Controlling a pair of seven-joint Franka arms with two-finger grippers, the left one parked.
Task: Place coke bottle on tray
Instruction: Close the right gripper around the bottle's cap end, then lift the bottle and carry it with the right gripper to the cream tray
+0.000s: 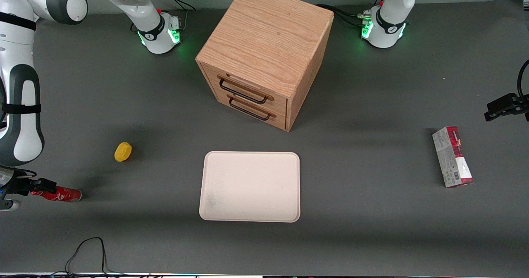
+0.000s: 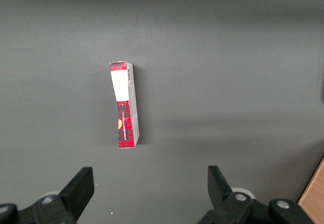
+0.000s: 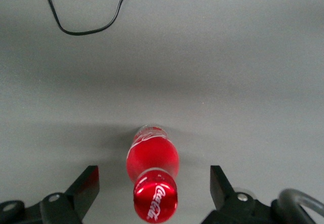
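Note:
The coke bottle [image 1: 60, 195], glossy red with white script, stands on the grey table near the working arm's end. It is level with the tray's nearer half, a long way off sideways. In the right wrist view I look down on the bottle's red cap [image 3: 155, 199]. My right gripper [image 1: 35, 189] is over the bottle top, open. Its black fingers [image 3: 87, 183] stand on either side of the cap without touching it. The cream tray [image 1: 249, 186] lies flat in front of the drawer cabinet with nothing on it.
A wooden two-drawer cabinet [image 1: 264, 55] stands farther back at mid-table. A small yellow object [image 1: 123, 151] lies between the bottle and the tray, slightly farther from the camera. A red-and-grey carton [image 1: 452, 156] lies toward the parked arm's end. A black cable [image 1: 86, 249] loops at the table's near edge.

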